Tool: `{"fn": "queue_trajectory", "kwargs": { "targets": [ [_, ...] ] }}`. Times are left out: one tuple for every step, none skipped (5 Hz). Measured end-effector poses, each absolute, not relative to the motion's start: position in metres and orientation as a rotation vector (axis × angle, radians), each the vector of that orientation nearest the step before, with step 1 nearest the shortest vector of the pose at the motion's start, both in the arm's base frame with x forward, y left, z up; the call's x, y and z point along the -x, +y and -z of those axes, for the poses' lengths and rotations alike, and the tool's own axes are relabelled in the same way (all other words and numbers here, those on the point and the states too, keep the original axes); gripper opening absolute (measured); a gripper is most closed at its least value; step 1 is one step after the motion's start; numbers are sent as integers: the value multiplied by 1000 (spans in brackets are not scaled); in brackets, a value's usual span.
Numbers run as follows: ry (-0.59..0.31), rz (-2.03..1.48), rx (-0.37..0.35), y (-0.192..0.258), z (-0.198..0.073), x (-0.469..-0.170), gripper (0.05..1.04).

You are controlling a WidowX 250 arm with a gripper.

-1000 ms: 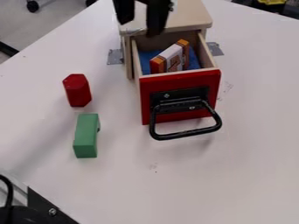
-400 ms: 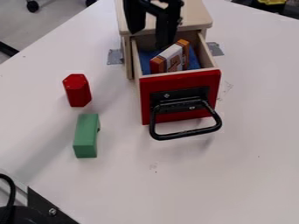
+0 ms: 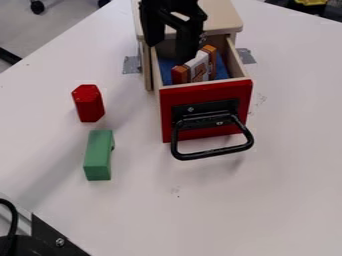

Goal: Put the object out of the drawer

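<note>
The claw (image 3: 170, 52) is held spread above the open drawer (image 3: 230, 92), in front of the wooden cabinet (image 3: 222, 20), with its fingertips pointed down and a wide gap left between them. Nothing is pinched in it. One fingertip is seen right by the upper edge of the small box (image 3: 199, 66); whether the box is touched cannot be told.

The box, coloured white in the middle and orange-red at its ends, is contained in the drawer. It is set slantwise, with its far end placed near the side wall at the right of the view and its near end turned toward the drawer's front. The drawer's bottom is covered in blue (image 3: 166, 76), and to its red front a black handle (image 3: 212, 154) is fixed.

On the white surface (image 3: 267, 200), a red block (image 3: 89, 104) and a green block (image 3: 99, 156) are laid at the left of the drawer, apart from each other, the green one being placed nearer the camera. Grey tape (image 3: 132, 65) is stuck down beside the cabinet on either side. In the lower left corner, a black bracket (image 3: 52, 235) can be seen.
</note>
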State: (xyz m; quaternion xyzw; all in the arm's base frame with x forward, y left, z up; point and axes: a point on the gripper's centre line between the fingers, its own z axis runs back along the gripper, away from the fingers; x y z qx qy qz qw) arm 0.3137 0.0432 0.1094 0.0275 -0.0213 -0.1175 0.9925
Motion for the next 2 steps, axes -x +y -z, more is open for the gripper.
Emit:
{"fn": "queue_trajectory", "kwargs": {
  "targets": [
    [-64,226,-58,43,-110,-317,986],
    [-60,224,-50,40,-105,-319,985]
  ]
}}
